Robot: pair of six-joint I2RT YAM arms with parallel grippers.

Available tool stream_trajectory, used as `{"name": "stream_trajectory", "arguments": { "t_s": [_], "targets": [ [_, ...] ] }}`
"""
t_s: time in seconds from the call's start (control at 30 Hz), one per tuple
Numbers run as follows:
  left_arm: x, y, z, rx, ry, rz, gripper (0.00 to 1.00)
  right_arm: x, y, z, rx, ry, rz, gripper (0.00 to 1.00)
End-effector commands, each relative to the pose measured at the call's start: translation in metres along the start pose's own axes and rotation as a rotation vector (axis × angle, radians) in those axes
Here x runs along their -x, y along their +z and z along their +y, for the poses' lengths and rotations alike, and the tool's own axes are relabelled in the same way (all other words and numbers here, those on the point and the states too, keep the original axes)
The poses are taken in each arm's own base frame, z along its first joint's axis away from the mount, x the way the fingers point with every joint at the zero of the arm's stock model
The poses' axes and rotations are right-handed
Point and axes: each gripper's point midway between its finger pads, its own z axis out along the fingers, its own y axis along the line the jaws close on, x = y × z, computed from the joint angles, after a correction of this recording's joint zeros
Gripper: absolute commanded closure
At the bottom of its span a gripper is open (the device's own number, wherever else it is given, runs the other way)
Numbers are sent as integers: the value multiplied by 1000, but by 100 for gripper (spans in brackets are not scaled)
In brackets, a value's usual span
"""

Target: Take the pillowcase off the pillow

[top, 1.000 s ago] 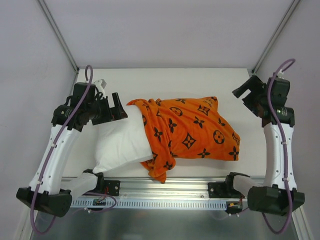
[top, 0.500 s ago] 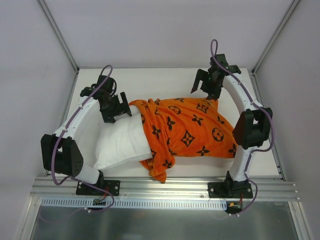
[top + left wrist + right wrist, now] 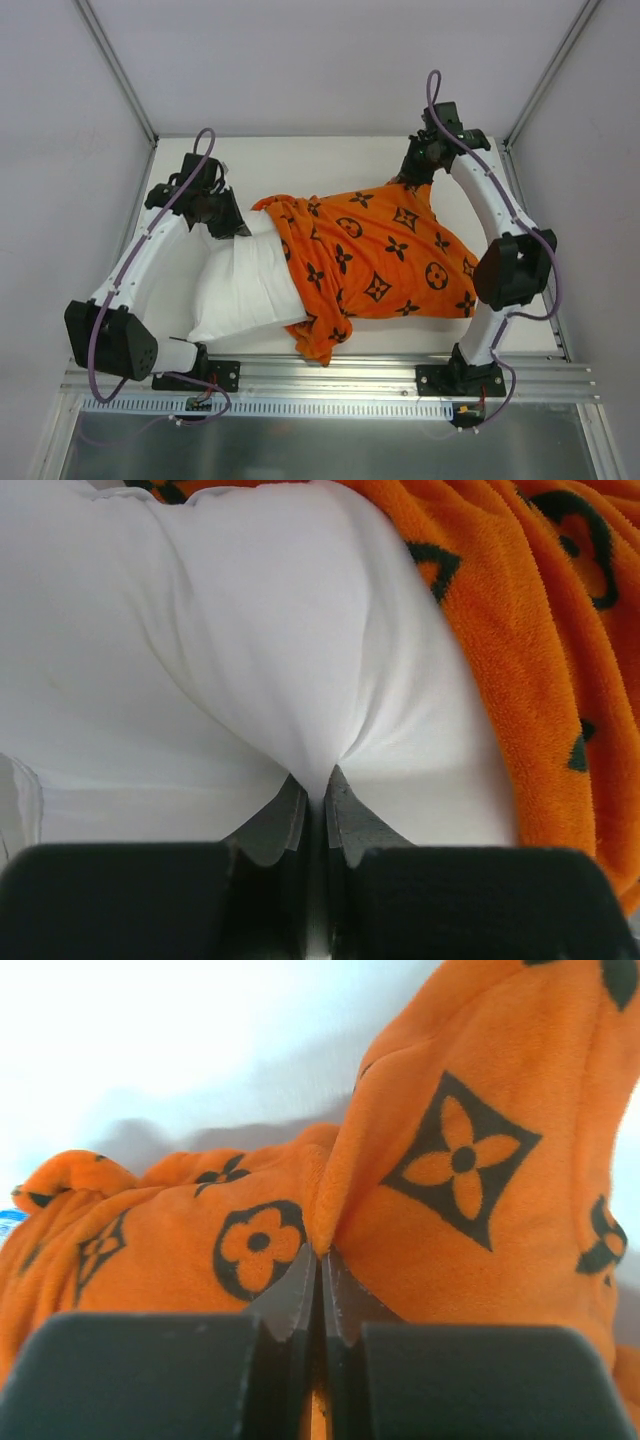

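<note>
Left gripper (image 3: 316, 782) pinches a fold of the pillow (image 3: 243, 285) at its bare far-left end. Right gripper (image 3: 320, 1256) is nipped tight on a fold of the pillowcase (image 3: 385, 255) at its far-right corner. Pillow lies mid-table (image 3: 330, 160), right part sheathed in orange, white left end exposed. Fleece looks soft, light and clingy, likely to stretch before sliding. Opposite-end holds suit pulling apart.

White table (image 3: 330, 160), plump white pillow (image 3: 245, 285) lying on it, orange pillowcase (image 3: 390, 255) covering its right part
</note>
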Motion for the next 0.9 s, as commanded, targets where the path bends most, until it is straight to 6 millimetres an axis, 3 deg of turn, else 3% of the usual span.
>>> {"name": "stream_trajectory", "arguments": {
  "t_s": [0.0,0.03,0.17,0.27,0.37,0.47,0.57,0.77,0.87],
  "targets": [
    [5,-35,-11,-58,59,-100,100,47,-113,37,109,-42,-336,99],
    [9,-48,-15,-76,67,-146,100,52,-140,36,105,-40,-407,99],
    [15,-74,-17,-110,82,-230,100,55,-191,23,82,-18,-545,99],
    [14,-85,-15,-128,76,-260,100,57,-209,0,35,25,-614,99],
    [10,-89,-11,-136,64,-268,100,51,-212,-24,12,77,-638,99],
    [7,-88,-6,-126,53,-271,100,42,-194,-50,-19,126,-595,99],
    [8,-93,-2,-129,39,-288,100,42,-189,-71,-58,173,-588,99],
    [21,-135,2,-135,30,-384,100,53,-209,-138,-131,384,-641,99],
    [31,-153,14,-121,-16,-429,100,54,-223,-179,-200,503,-667,99]
  ]
}}
